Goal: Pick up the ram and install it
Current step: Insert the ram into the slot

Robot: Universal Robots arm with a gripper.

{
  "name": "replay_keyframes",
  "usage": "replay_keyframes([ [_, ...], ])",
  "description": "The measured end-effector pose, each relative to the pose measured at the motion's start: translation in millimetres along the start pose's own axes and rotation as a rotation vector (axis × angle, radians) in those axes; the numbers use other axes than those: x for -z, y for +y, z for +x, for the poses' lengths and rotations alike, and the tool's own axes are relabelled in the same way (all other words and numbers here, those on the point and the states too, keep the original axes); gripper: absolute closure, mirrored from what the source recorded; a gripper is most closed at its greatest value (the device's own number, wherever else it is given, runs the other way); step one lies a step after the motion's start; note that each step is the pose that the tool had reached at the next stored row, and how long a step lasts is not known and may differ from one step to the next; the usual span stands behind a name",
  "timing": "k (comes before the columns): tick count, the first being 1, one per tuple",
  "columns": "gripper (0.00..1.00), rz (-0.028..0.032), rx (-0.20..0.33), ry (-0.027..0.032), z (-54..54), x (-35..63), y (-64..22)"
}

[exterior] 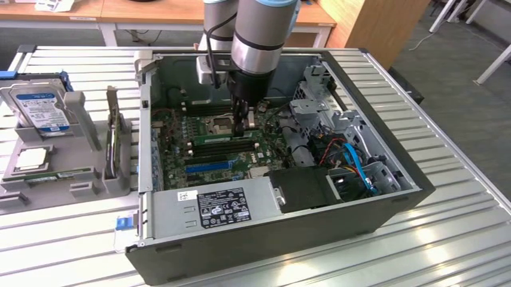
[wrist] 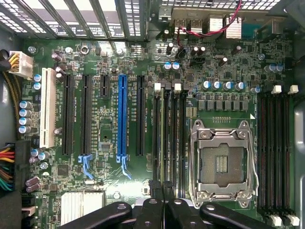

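Note:
The ram [exterior: 222, 139] is a thin green stick standing edge-up in a black memory slot on the motherboard, beside the empty processor socket [exterior: 219, 124]. In the wrist view the ram [wrist: 167, 138] shows as a narrow strip between the neighbouring slots. My gripper [exterior: 244, 124] reaches down into the open computer case. Its black fingers are shut together right over the end of the ram nearest the socket. In the wrist view the gripper [wrist: 161, 187] sits at that end of the slot. Whether the tips touch the stick I cannot tell.
The case [exterior: 399, 197] lies open on a slatted metal table, with the power supply [exterior: 215, 206] at the near wall and cables [exterior: 355, 164] at the exterior view's right. A grey fixture holds a hard drive [exterior: 40, 110], a square processor chip [exterior: 32, 158] and another green stick [exterior: 60, 175].

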State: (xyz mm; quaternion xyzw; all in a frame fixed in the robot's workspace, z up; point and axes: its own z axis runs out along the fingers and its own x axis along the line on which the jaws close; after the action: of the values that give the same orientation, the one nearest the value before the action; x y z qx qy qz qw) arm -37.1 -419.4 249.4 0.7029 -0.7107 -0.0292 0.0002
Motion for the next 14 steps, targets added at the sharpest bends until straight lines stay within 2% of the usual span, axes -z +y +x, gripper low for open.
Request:
replay_keyframes([
  [14,0.89,0.0003,0.0,-0.0003,1.2,-1.7,0.4],
])
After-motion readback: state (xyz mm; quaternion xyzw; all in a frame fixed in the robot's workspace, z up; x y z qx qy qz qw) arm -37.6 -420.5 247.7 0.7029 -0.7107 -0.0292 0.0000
